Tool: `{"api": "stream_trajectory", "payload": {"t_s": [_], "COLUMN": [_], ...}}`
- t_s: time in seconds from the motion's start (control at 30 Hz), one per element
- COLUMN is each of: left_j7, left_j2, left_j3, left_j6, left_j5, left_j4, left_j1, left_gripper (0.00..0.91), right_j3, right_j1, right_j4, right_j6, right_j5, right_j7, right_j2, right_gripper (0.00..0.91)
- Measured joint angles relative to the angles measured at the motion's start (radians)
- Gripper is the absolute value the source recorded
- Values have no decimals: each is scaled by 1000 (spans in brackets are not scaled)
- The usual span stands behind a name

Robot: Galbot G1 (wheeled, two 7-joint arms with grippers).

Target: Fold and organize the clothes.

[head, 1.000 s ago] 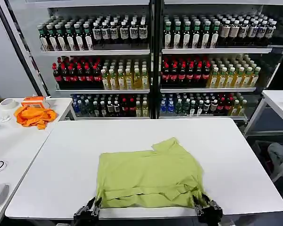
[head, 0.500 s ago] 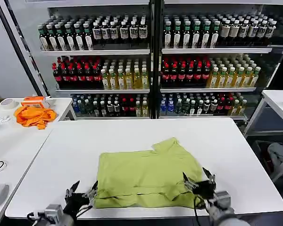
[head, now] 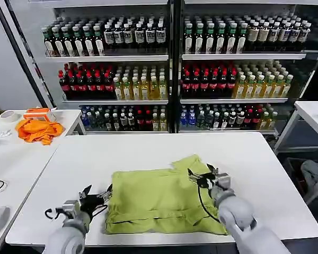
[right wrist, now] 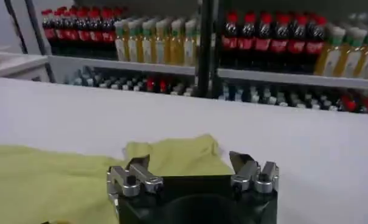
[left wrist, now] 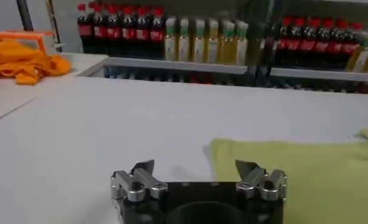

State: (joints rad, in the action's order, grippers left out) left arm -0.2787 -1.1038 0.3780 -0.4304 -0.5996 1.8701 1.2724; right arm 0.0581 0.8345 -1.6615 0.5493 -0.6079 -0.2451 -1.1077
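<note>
Both grippers moved forward — left gripper [head: 98, 194] beside, right gripper [head: 202, 175] over T-shirt [head: 161, 201].

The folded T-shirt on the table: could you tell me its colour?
Plain lime yellow-green T-shirt, no print; head view shows it best.

The left gripper [left wrist: 196, 170] hangs low over the white table [left wrist: 98, 128], its fingers [left wrist: 142, 168] spread wide and holding nothing. The lime shirt [left wrist: 305, 176] lies flat on the table just beyond one fingertip. Behind the table stand bottle shelves [left wrist: 220, 42]; an orange cloth [left wrist: 22, 58] lies on a neighbouring table.
</note>
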Motion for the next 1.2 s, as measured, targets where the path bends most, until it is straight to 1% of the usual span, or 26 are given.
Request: {"api": "stream_trajectory", "payload": {"t_s": [0.17,0.43,0.47,0.5,0.53,0.57,0.6,0.67,0.93,1.2], "left_j7": [-4,-4,-4,-4,-5,-5,-4,-4,12,37], "left_j2": [0,-13,-15,-17,-19,-21,-24,-28,-30,-25], "left_j3": [-48,-113,-119,-124,-130,-135,-140,-147,-162,-160], "left_j6": [-5,-4,-4,-4,-4,-3,-2,5,23,42], "left_j5": [-18,-23,-24,-24,-24,-23,-22,-17,-14,-26], "left_j4": [-61,-143,-153,-160,-169,-175,-182,-196,-216,-210], "left_j1": [-80,-181,-190,-198,-205,-209,-213,-218,-227,-213], "left_gripper": [907,897,645,393,191,91,60,30,30,30], "right_j3": [-47,-84,-86,-87,-88,-88,-89,-91,-97,-87], "right_j1": [-94,-203,-210,-215,-220,-223,-227,-233,-236,-215], "right_j4": [107,248,263,276,291,300,308,322,343,327], "right_j6": [6,16,17,17,17,17,16,14,12,9], "right_j5": [-27,-51,-52,-54,-56,-58,-61,-66,-78,-90], "right_j7": [-3,-15,-17,-18,-20,-21,-23,-27,-31,-29], "right_j2": [-19,-60,-65,-70,-76,-80,-84,-88,-95,-87], "right_gripper": [907,907,806,474,282,20,0,0,0,0]}}
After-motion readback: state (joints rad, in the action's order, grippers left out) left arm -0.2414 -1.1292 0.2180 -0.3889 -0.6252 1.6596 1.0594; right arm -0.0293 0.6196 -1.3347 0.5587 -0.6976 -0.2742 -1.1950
